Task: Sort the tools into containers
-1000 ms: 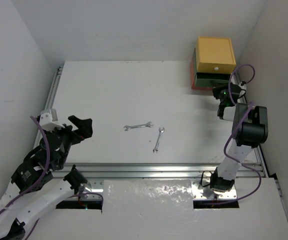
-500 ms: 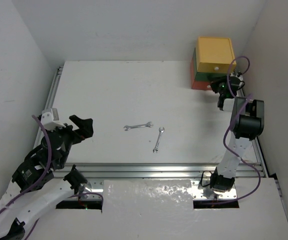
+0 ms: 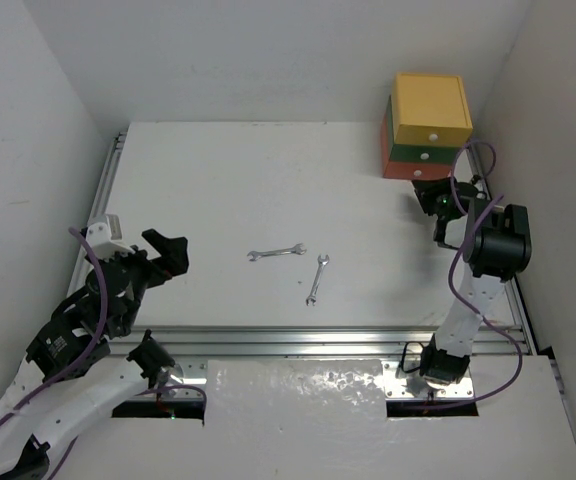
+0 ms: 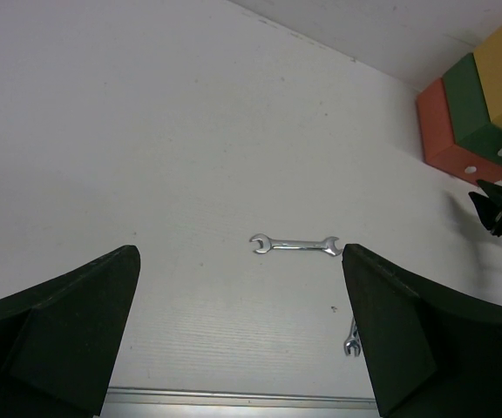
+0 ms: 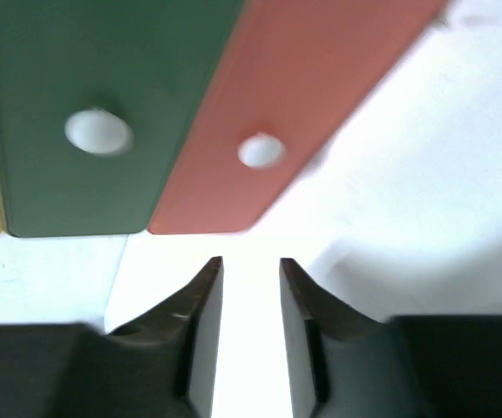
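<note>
A small silver wrench (image 3: 276, 253) and a second silver wrench (image 3: 316, 278) lay close together mid-table. A yellow box drawer (image 3: 431, 105), green drawer (image 3: 423, 153) and orange-red drawer (image 3: 408, 171) stood stacked at the far right. The right gripper (image 5: 251, 261), narrowly parted and empty, faced the lowest drawer's white knob (image 5: 261, 150). The left gripper (image 4: 238, 257) gaped wide, empty.

On the table (image 3: 218, 180), the stacked drawers (image 3: 428, 135) sat upper right; one wrench (image 3: 276, 253) lay centre, another wrench (image 3: 316, 278) just lower right.

Two silver wrenches (image 3: 276, 253) flat mid-table; yellow-green-red drawer stack (image 3: 430, 110) closed, far right
</note>
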You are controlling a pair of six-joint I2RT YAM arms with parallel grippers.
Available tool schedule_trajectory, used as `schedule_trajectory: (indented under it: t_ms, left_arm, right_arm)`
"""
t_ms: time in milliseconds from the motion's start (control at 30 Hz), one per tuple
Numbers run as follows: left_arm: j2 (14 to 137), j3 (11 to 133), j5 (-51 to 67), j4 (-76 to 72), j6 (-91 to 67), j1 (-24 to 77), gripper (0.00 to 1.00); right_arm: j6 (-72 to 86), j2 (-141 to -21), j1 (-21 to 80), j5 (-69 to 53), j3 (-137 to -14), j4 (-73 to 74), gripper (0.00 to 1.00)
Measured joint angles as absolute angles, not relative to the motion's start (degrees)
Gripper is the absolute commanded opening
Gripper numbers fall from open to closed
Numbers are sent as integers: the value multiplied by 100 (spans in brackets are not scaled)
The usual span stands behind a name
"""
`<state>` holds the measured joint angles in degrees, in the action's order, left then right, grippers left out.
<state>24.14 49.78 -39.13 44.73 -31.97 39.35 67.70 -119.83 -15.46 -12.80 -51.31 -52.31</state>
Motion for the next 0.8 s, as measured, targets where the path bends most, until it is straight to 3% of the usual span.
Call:
schedule_trajectory:
  t_ms: [200,633,800]
  left_arm:
    - [2416,4978,-3887,4471,-3190,3935,100]
    - [2449,4976,-3767,4353,-3118,3935,100]
    - [2530,4976,-3734,4342,-3087,3935,100]
  right_arm:
    - [6818,-12130,-1686,-1498,-5061,-5579,57]
    - [7140,-13419,-2045,-2250,-6003,-6405,56]
    - [7249,-13773,-2053,-2488,-6622,-6246,50]
